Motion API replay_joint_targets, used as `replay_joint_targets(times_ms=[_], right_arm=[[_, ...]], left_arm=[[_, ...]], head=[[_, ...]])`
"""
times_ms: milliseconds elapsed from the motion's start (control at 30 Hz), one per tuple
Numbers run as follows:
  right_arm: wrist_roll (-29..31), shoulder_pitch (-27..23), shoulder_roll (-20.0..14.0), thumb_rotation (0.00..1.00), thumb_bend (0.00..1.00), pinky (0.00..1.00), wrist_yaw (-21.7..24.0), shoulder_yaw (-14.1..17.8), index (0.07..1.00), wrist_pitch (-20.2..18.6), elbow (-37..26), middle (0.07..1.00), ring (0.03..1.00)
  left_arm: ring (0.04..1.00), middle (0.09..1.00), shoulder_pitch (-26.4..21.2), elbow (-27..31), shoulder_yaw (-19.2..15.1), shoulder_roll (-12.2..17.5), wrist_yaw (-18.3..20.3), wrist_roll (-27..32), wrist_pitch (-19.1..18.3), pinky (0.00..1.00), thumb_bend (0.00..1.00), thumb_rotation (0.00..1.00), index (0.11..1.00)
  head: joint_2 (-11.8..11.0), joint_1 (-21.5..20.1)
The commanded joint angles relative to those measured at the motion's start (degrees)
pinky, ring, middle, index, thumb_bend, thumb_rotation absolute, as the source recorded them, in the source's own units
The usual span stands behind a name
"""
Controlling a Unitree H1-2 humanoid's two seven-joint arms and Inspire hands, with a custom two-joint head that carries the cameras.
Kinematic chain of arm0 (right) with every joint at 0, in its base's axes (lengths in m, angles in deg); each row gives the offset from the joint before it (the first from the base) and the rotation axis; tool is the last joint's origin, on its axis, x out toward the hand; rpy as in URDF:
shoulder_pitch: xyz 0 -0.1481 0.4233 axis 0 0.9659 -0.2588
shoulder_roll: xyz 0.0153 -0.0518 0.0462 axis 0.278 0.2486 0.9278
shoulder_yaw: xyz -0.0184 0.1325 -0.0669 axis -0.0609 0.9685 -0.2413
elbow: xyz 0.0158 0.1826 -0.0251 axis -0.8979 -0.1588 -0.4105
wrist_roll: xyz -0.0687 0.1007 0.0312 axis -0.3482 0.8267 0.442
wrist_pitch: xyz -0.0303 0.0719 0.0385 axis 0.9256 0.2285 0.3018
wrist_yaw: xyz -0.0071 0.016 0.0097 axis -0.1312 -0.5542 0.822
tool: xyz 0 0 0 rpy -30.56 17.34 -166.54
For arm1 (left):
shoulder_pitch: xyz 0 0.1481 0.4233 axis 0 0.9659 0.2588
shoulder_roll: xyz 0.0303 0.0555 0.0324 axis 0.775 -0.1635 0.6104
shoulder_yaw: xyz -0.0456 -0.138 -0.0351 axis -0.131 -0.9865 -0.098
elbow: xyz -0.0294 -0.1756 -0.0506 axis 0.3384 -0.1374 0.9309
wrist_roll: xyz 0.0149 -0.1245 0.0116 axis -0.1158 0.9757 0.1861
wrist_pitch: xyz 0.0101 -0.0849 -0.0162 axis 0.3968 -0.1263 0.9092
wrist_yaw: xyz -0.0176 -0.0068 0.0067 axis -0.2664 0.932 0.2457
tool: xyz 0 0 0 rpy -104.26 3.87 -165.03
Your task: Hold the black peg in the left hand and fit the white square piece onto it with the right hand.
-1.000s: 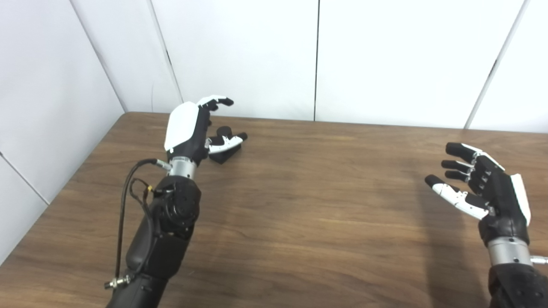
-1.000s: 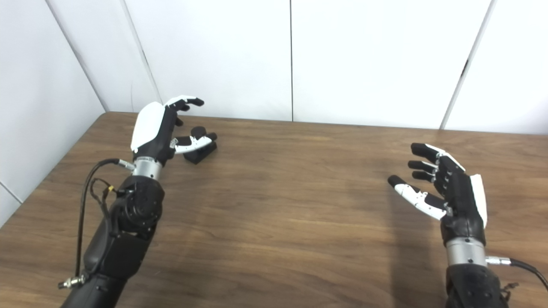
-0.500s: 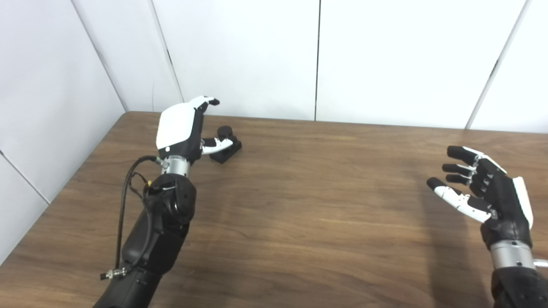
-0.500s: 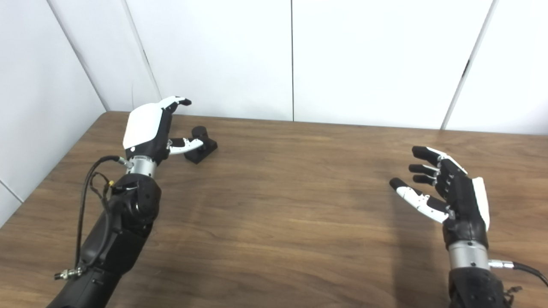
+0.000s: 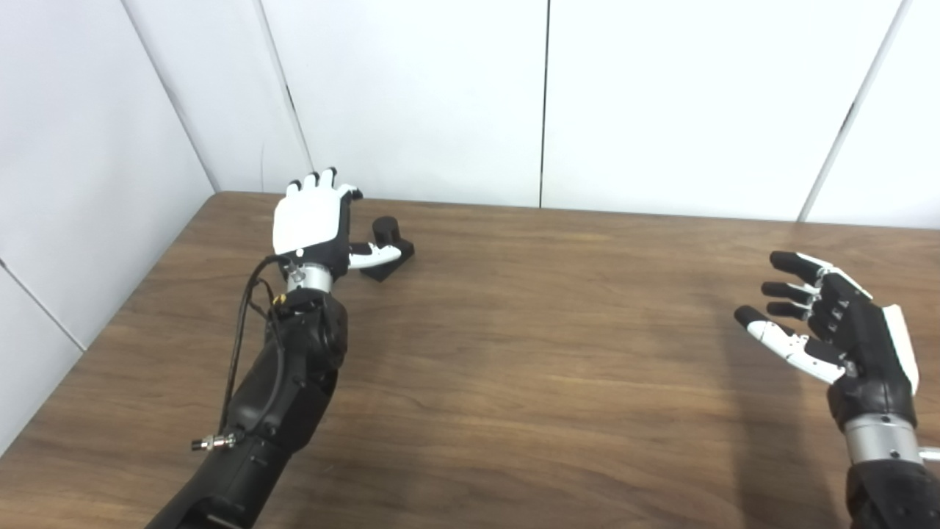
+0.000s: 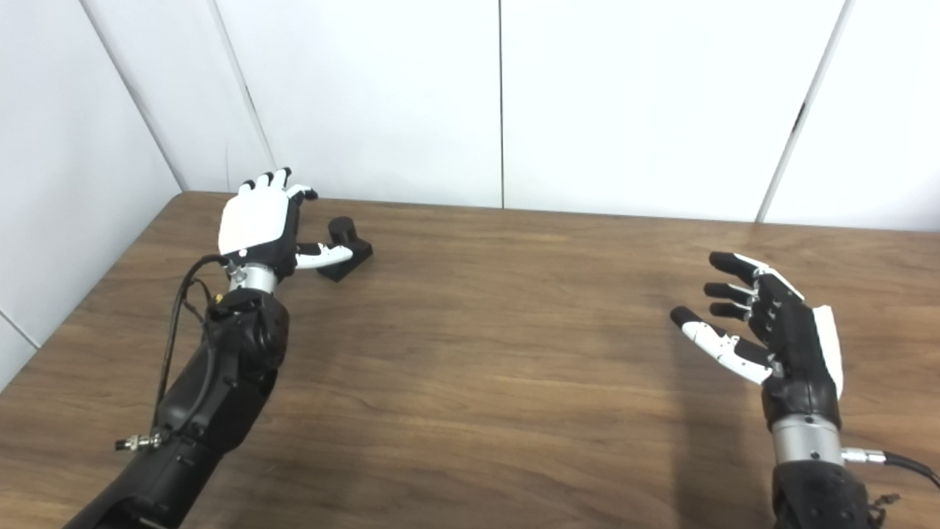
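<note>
Turned palm-down since a moment ago, my left hand (image 5: 312, 220) hangs open just beside the black peg (image 5: 386, 246) on the surface (image 5: 514, 353), while my right hand (image 5: 837, 330) waits open, well apart.

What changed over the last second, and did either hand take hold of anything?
The left hand turned palm-down and shifted left beside the black peg, its thumb by the peg's near side; nothing was grasped. The right hand stayed open and nearly still, and the peg stayed put on the table.

Left hand (image 5: 312, 220) now back-up, left of peg (image 5: 385, 239)
</note>
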Motion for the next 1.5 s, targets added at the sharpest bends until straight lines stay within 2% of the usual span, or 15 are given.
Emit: replay_joint_targets(times_ms=[0,133,300,433,600,733,833,900,1000,1033,1067,1133,1467], right_arm=[[-0.3,-1.8,0.0,0.10,0.56,0.65,-0.2,0.0,0.718,1.0,-2.2,0.795,0.699],[0.0,-1.9,0.0,0.11,0.57,0.64,-0.2,0.2,0.717,1.8,-1.9,0.795,0.695],[-0.1,-1.8,-0.3,0.11,0.56,0.63,-0.2,0.2,0.719,1.7,-2.3,0.788,0.682],[0.1,-1.8,-0.3,0.11,0.56,0.64,-0.2,0.4,0.718,1.0,-2.6,0.787,0.695],[0.5,-1.9,-0.1,0.12,0.56,0.67,-0.1,0.7,0.719,0.8,-2.6,0.785,0.706],[0.6,-2.1,-0.1,0.12,0.57,0.65,-0.1,0.7,0.714,0.9,-2.5,0.789,0.703],[0.4,-2.1,-0.2,0.13,0.57,0.66,-0.1,0.7,0.713,0.9,-2.5,0.793,0.705],[0.3,-2.1,-0.3,0.13,0.56,0.67,-0.1,0.7,0.714,0.9,-2.6,0.797,0.708],[0.4,-2.1,-0.5,0.12,0.56,0.67,0.0,0.8,0.716,1.0,-2.6,0.793,0.706],[0.4,-2.1,-0.6,0.12,0.56,0.67,0.0,0.8,0.716,1.1,-2.6,0.793,0.704],[0.5,-2.1,-0.6,0.13,0.56,0.66,0.1,0.8,0.717,1.1,-2.7,0.794,0.701],[0.5,-2.0,-0.6,0.14,0.57,0.66,0.1,0.9,0.718,0.8,-2.8,0.793,0.698],[0.5,-2.1,-0.8,0.13,0.56,0.66,0.2,1.1,0.721,0.3,-3.1,0.795,0.702]], left_arm=[[1.000,1.000,-3.1,-0.4,-1.0,0.9,0.0,-1.7,-0.6,1.00,0.94,0.57,0.728],[1.000,1.000,-2.8,-2.4,-1.6,0.1,0.1,-2.0,-0.6,1.00,0.95,0.56,0.696],[1.000,0.999,-1.7,-4.6,-0.3,-0.1,0.5,-2.4,-0.6,1.00,0.95,0.57,0.692],[1.000,0.979,-1.5,-6.5,0.4,-0.3,0.5,-2.6,-0.6,1.00,0.95,0.57,0.704],[1.000,0.967,-1.3,-8.1,0.8,-0.6,1.4,-2.3,-0.6,1.00,0.93,0.56,0.675],[0.994,0.953,-0.6,-9.4,1.2,-1.3,0.3,-1.3,-0.5,1.00,0.94,0.55,0.672],[0.986,0.928,0.2,-10.2,1.5,-1.9,-0.7,0.1,-0.5,0.99,0.91,0.52,0.627],[0.966,0.908,0.6,-10.7,1.8,-2.0,-2.2,1.1,-0.1,0.95,0.90,0.49,0.606],[0.939,0.884,1.1,-11.4,2.1,-2.1,-4.4,3.1,0.9,0.96,0.84,0.40,0.573],[0.928,0.875,1.2,-11.6,2.3,-2.1,-5.1,3.6,1.1,0.96,0.77,0.33,0.550],[0.911,0.861,1.2,-11.7,2.6,-2.0,-5.6,3.9,1.1,0.95,0.62,0.18,0.514],[0.890,0.846,1.1,-12.2,2.9,-1.9,-6.8,4.6,1.3,0.93,0.54,0.11,0.493],[0.844,0.821,0.8,-13.3,4.5,-1.1,-8.3,7.1,1.7,0.87,0.52,0.07,0.482]], head=[[0.0,0.1],[0.1,-0.1],[0.3,-0.1],[0.4,0.0],[0.6,0.1],[0.8,0.1],[0.9,0.0],[1.0,-0.1],[1.1,-0.2],[1.1,-0.3],[1.2,-0.3],[1.2,-0.3],[1.5,-0.7]])
